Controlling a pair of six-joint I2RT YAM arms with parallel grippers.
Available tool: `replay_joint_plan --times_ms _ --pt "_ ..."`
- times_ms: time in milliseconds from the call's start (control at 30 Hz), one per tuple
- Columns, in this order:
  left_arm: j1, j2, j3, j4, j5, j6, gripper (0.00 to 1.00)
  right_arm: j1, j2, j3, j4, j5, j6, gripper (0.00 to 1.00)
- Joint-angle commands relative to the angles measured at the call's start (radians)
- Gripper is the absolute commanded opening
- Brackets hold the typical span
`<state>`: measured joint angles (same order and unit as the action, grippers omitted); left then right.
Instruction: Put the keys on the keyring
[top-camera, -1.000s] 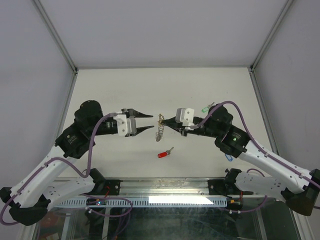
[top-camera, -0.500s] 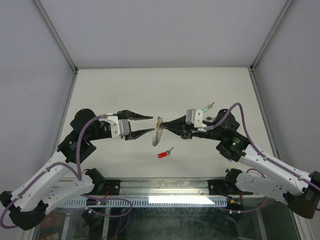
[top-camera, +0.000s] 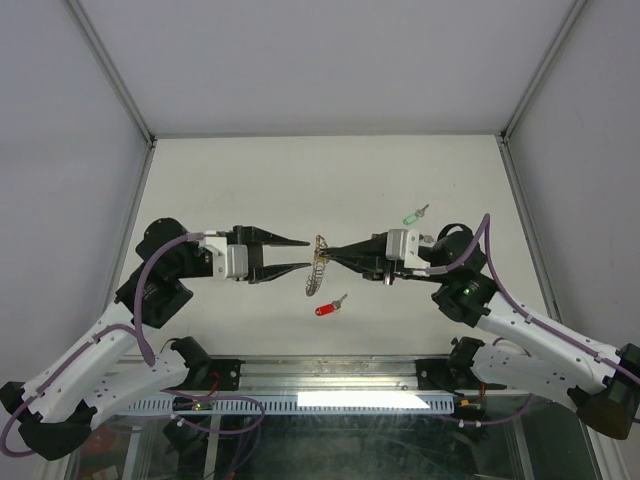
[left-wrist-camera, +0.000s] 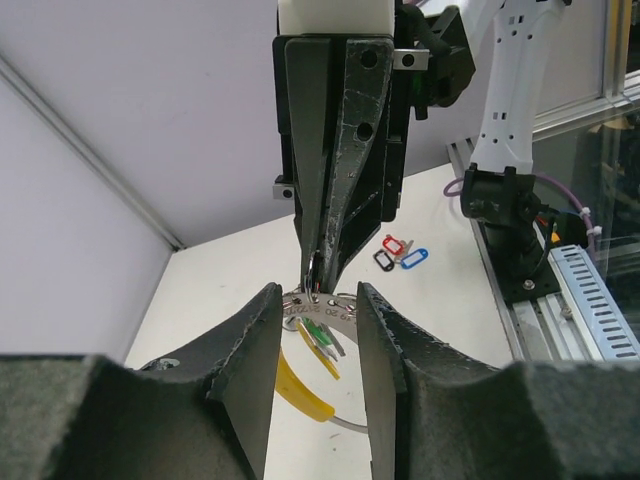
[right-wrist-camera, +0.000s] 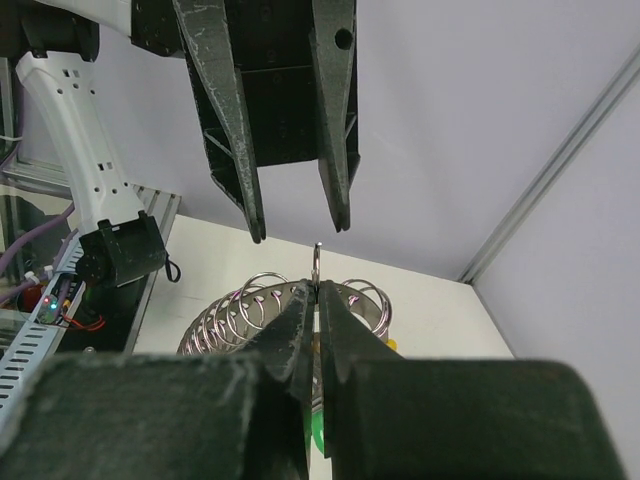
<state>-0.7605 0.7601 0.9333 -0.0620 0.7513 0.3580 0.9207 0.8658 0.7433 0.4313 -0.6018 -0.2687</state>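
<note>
Top view: both arms reached inward, the 2 grippers facing tip to tip above the worktop (top-camera: 300, 170).

Right gripper (top-camera: 330, 253): jaws pressed together, pinching the keyring (top-camera: 318, 262) at its upper end. The keyring hung down from that pinch.

Left gripper (top-camera: 304, 253): jaws spread, nothing held. Its tips sat just short of the keyring, on the side opposite the right gripper. I could not tell whether they touched it.

Left wrist view: the right gripper (left-wrist-camera: 318, 270) pointed down from above, its tip on the keyring (left-wrist-camera: 340, 303). The keyring lay across the gap of the left gripper (left-wrist-camera: 317, 290). A green tag (left-wrist-camera: 320, 335) and a yellow tag (left-wrist-camera: 305, 392) hung under it, between the 2 left fingers.

Right wrist view: the right gripper (right-wrist-camera: 316, 300) was clamped on the coiled keyring (right-wrist-camera: 250, 310). A small loop (right-wrist-camera: 317, 255) stood up just past its tips. The left gripper (right-wrist-camera: 298, 230) was beyond, 1 finger on either side of that loop and apart from it.

Loose items on the worktop:
- Red key (top-camera: 328, 307): below the 2 gripper tips, toward the arm bases.
- Green key (top-camera: 414, 215): on the far side of the right gripper, near its wrist.
- Blue tag (left-wrist-camera: 413, 258): behind the right gripper, near that arm's base.
</note>
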Motion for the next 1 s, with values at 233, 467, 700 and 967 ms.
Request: replay_joint_plan --times_ms 233,467,700,967 --pt "-0.009 0.019 0.014 0.055 0.059 0.003 0.32 0.006 -0.026 0.044 0.068 -0.064 -0.074 0.0" --pt "-0.01 0.026 0.019 0.053 0.084 0.002 0.29 0.013 -0.039 0.052 0.037 -0.064 -0.162 0.0" --pt "-0.01 -0.027 0.003 0.056 0.058 0.004 0.32 0.022 -0.054 0.06 -0.001 -0.06 -0.344 0.0" --pt "-0.009 -0.059 -0.01 0.08 0.049 0.024 0.37 0.039 -0.052 0.114 -0.121 -0.024 -0.5 0.0"
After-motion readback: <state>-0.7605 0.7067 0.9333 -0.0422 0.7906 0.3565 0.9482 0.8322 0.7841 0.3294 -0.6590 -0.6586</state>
